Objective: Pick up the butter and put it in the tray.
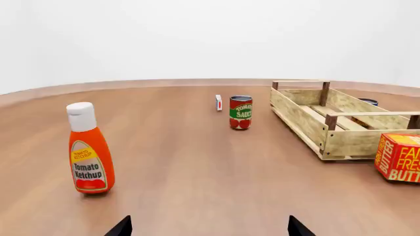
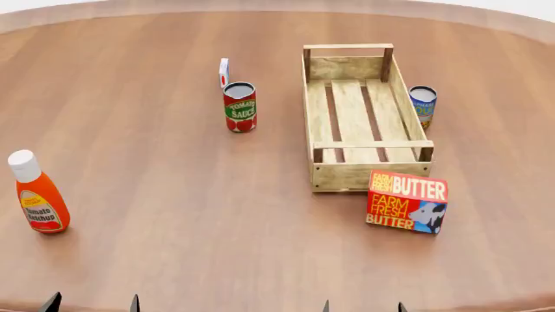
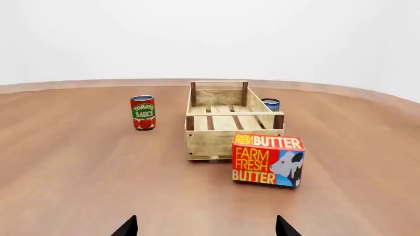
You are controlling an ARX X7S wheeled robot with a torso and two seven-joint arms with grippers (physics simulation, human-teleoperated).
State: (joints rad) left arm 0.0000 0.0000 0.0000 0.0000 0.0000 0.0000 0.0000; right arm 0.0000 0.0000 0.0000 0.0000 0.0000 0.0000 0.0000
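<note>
Red-orange butter box (image 3: pixel 268 160) lies ahead of my right gripper (image 3: pixel 206 227), long side across, just short of the near end of the empty wooden tray (image 3: pixel 208 143). Right fingers spread, holding nothing; this arm is nearer than my left gripper (image 1: pixel 208 227), likewise spread.

The butter (image 2: pixel 407 202) was red-orange with white and yellow lettering and a black-and-white cow on blue. The tray (image 2: pixel 365 174) was pale wood with darker brown posts. The ketchup bottle (image 2: pixel 38 193) was orange, white-capped. The sauce can (image 2: pixel 240 107) was red and green. The desk (image 2: pixel 173 214) was brown woodgrain.
</note>
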